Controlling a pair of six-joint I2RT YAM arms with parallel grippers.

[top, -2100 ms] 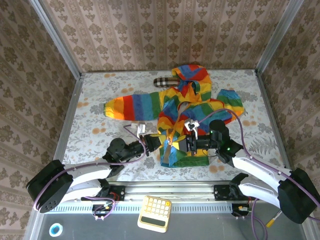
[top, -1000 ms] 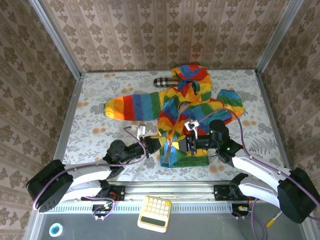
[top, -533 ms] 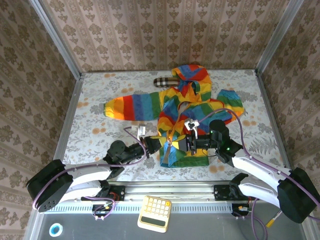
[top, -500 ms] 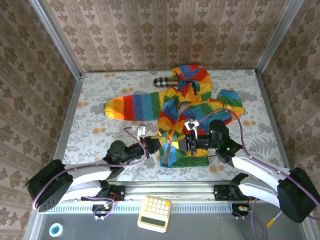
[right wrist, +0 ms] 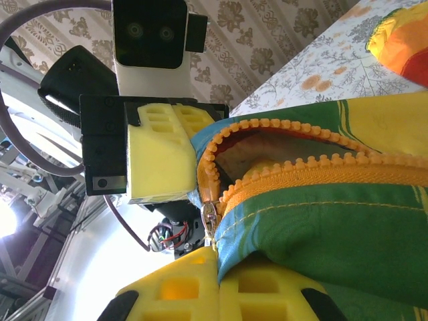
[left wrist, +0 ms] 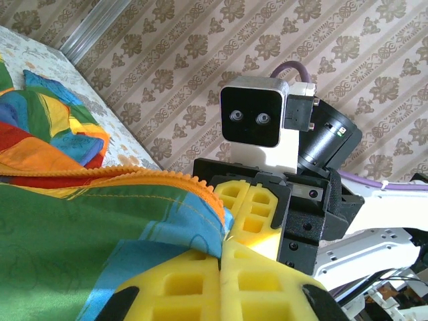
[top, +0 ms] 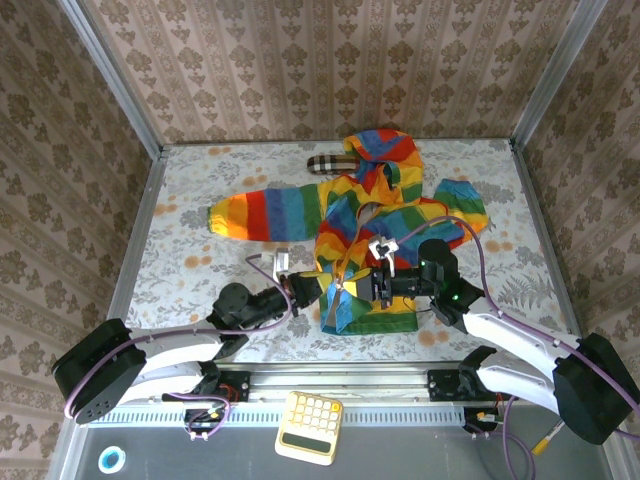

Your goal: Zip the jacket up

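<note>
- Left gripper (left wrist: 221, 267), with its yellow foam pads (left wrist: 180, 294) pressed flat together, pinches the green and blue bottom edge of the small hooded fabric jacket in rainbow stripes (top: 385, 205).
- From above, this left gripper (top: 320, 290) reaches in from the left to the jacket's near hem, at the left side of the front opening.
- Right gripper (right wrist: 218, 267) is also closed tight. Its yellow foam pads (right wrist: 261, 294) clamp the pull tab of the orange toothed zipper (right wrist: 314, 170).
- From above, the right gripper (top: 354, 288) sits just beside the left one at the same hem, and the two face each other.
- A small metal slider (right wrist: 209, 217) hangs at the bottom end of the zipper, right above the right gripper's pads.
- Past the slider, the two rows of orange teeth part into an open loop with greyish-tan lining inside.
- The jacket lies flat on the pale floral-patterned tabletop (top: 200, 260), hood toward the far wall and hem toward the arms.
- One striped sleeve stretches out to the left, and the other is bunched at the right.
- From above, the zipper (top: 345, 262) runs up the open front from the hem toward the hood.
- A small tan, black and white plaid piece (top: 325, 165) lies just beside the hood, on its left.
- A cream calculator (top: 310, 427) rests on the near rail between the two arm bases.
</note>
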